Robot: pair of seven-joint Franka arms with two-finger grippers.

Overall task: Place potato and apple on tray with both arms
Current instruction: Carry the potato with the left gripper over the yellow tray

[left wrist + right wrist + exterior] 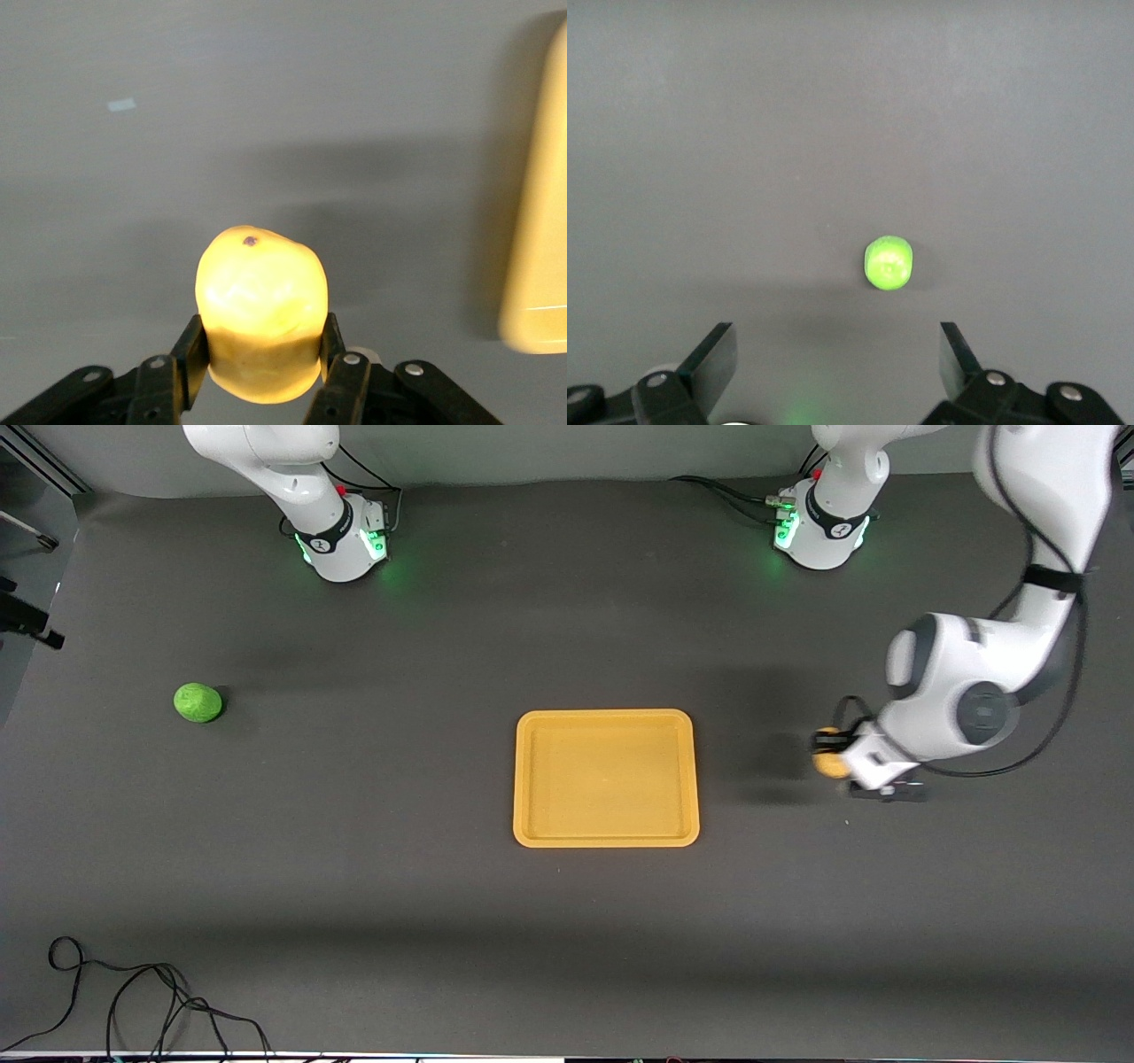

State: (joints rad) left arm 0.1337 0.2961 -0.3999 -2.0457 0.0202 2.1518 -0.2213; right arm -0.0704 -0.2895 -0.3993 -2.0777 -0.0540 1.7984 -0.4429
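My left gripper (833,755) is shut on the yellowish potato (827,753) and holds it over the bare table, beside the tray toward the left arm's end. In the left wrist view the potato (261,301) sits between both fingers (191,350), with the tray's rim (540,221) at the frame's edge. The yellow-orange tray (606,716) lies empty at the table's middle. The green apple (198,702) lies on the table toward the right arm's end. My right gripper (835,359) is open and empty, high over the table, with the apple (889,262) in its view.
The two arm bases (345,540) (819,531) stand along the table's edge farthest from the front camera. Loose black cables (133,1001) lie at the nearest edge, toward the right arm's end. A small white speck (122,104) lies on the mat.
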